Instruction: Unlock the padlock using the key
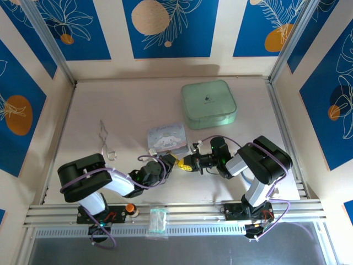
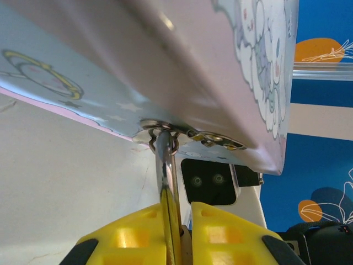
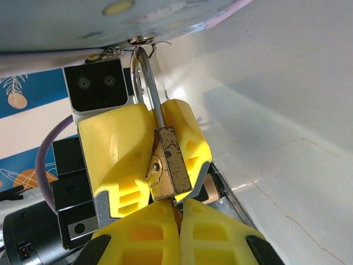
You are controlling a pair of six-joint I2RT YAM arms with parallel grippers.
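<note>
Right pincer (image 3: pixel 177 223) closed on the key (image 3: pixel 176 209) (a sliver) beneath the padlock (image 3: pixel 170 165), left pincer (image 2: pixel 177 215) gripping it

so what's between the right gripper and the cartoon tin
The padlock, in the right wrist view. Its brass body sits just beyond the right gripper, its shackle runs up into the cartoon tin's hasp, and the left gripper clamps it.

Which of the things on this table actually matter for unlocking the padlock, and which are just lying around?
In the job: padlock, hung on the hasp of the cartoon tin; left gripper clamping it; right gripper at its base, apparently pinching the key.
Lying about: forceps; green box; plastic packet on the front rail.
</note>
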